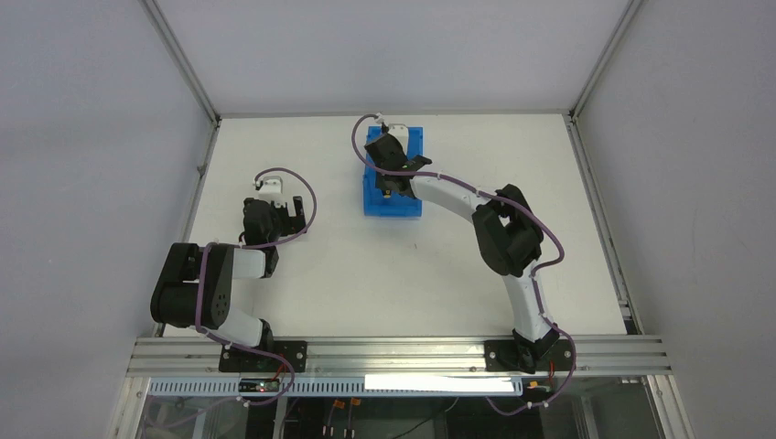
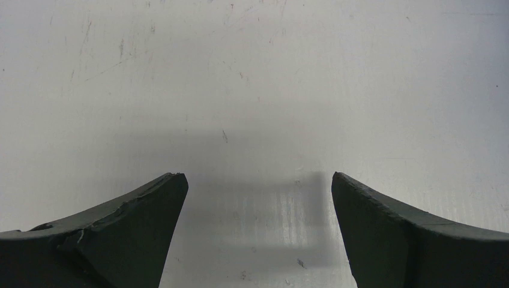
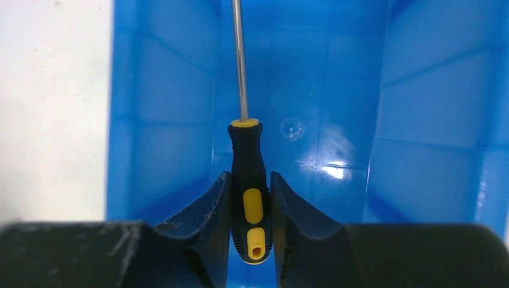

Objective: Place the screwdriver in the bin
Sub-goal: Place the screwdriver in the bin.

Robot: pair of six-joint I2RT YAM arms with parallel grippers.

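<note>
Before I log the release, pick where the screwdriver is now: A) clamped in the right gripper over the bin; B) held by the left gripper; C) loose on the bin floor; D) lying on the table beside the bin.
A: the right gripper is shut on the screwdriver handle, bin walls around it; the left gripper is open.

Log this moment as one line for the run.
right gripper: shut on screwdriver, over bin | left gripper: open, empty | release: not yet done

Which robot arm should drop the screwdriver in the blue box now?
The right arm. The right gripper is shut on the screwdriver, over the bin. The left gripper hangs open over the table, away from the bin.
</note>
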